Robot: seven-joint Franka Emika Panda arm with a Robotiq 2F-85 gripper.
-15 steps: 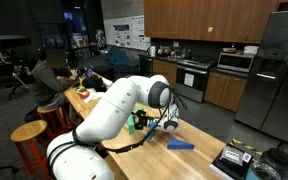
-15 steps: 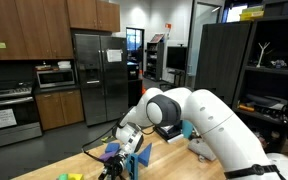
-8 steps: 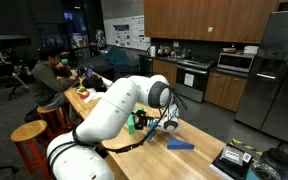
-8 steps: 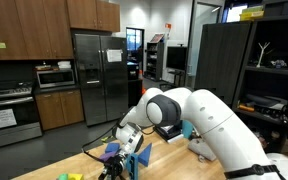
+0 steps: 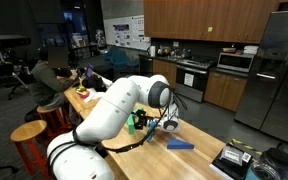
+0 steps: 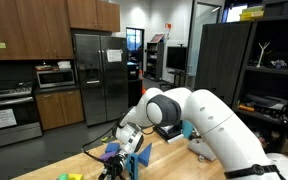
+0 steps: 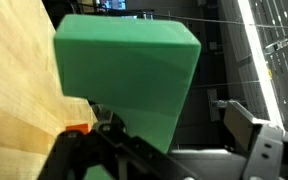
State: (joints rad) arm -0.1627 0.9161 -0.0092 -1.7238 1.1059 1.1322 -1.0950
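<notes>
Above the wooden kitchen counter [image 5: 199, 162], jaws hover by a green block [image 7: 124, 75], not gripping it.

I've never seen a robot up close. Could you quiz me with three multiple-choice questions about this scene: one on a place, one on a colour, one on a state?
1. Where does the blue piece lie?
A. on the floor
B. on the wooden table
C. on the stove

2. What colour is the block filling the wrist view?
A. red
B. green
C. white

3. The steel fridge has its doors:
A. open
B. shut
C. missing

Answers:
1. B, it rests flat on the wood.
2. B, its faces are plainly green.
3. B, both doors sit flush.
</notes>
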